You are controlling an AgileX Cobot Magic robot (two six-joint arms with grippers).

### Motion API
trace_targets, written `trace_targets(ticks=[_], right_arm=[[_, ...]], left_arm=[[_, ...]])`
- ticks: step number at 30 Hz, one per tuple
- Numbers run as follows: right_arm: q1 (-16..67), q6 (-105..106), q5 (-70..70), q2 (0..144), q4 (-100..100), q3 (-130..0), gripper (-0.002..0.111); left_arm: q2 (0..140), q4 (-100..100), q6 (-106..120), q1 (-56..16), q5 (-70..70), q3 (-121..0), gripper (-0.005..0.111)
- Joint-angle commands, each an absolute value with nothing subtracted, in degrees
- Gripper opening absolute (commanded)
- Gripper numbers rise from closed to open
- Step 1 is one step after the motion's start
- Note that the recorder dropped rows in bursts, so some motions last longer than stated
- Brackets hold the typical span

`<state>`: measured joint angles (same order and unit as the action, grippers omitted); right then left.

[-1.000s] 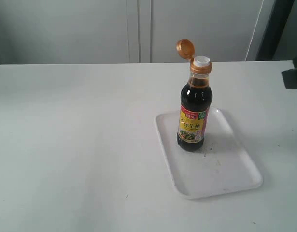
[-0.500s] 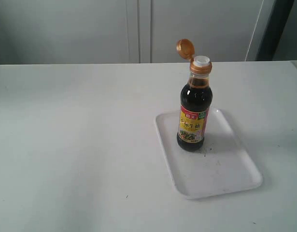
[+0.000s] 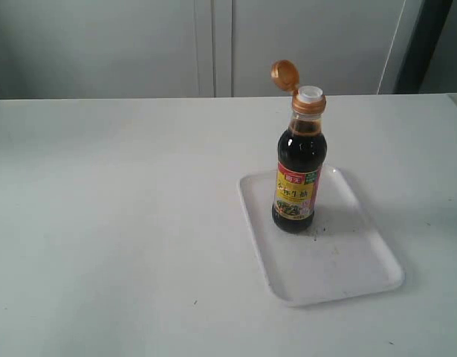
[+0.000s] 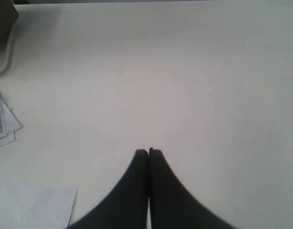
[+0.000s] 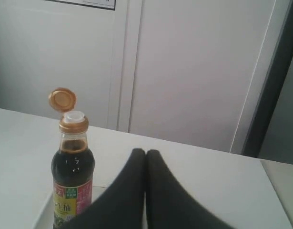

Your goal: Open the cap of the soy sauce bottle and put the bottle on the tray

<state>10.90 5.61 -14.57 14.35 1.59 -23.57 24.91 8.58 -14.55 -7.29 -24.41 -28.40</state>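
Observation:
The soy sauce bottle (image 3: 296, 171) stands upright on the white tray (image 3: 339, 260), toward its far end. Its copper-gold cap (image 3: 285, 74) is flipped open and tilts back off the collar, baring the white spout (image 3: 310, 94). The right wrist view also shows the bottle (image 5: 72, 171) with its cap (image 5: 62, 99) up. My right gripper (image 5: 146, 151) is shut and empty, well away from the bottle. Shut as well, my left gripper (image 4: 148, 151) hovers over bare table with nothing between its fingers. Neither gripper appears in the exterior view.
White cabinet doors (image 3: 213, 44) stand behind the table. Loose paper sheets (image 4: 3, 126) and another sheet (image 4: 36, 207) lie on the table near my left gripper. A dark upright post (image 3: 421, 44) rises at the back right.
A dark part of the right arm at the exterior view's right edge has withdrawn out of sight. The bottle, cap and tray have not moved.

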Motion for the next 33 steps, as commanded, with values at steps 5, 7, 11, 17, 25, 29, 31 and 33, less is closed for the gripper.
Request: trace_targets(ticks=[5,7,11,17,25,29,31,33], right_arm=[[10.9,5.29,-11.4,13.08,1.83,-19.3,0.0],[10.9,5.29,-12.11,13.08,1.83,-19.31,0.0],[10.9,5.29,-12.67,13.08,1.83,-19.31,0.0],[10.9,5.29,-12.67,13.08,1.83,-19.31,0.0],[10.9,5.29,-12.65,13.08,1.97,-19.31,0.0],[10.9,5.29,-12.65,13.08,1.86,-19.31,0.0],[10.9,5.29,-12.65,13.08,1.86,-19.31,0.0],[10.9,5.29,-12.65,13.08,1.86,-19.31,0.0]], left_arm=[[16.71,7.54,-14.64,-7.01,-23.89,-25.77,0.0],[15.05,7.54,-14.64,-7.01,-24.09,-25.77,0.0],[13.22,7.54,-14.64,-7.01,-24.38,-25.77,0.0],[13.18,7.64,-14.64,-7.01,-24.82,-25.77,0.0],[13.18,7.64,-14.64,-7.01,-24.82,-25.77,0.0],[13.18,7.64,-14.64,-7.01,-24.82,-25.77,0.0],[13.18,7.64,-14.64,-7.01,-24.82,-25.77,0.0],[13.18,7.64,-14.64,-7.01,-24.82,-25.77,0.0]])
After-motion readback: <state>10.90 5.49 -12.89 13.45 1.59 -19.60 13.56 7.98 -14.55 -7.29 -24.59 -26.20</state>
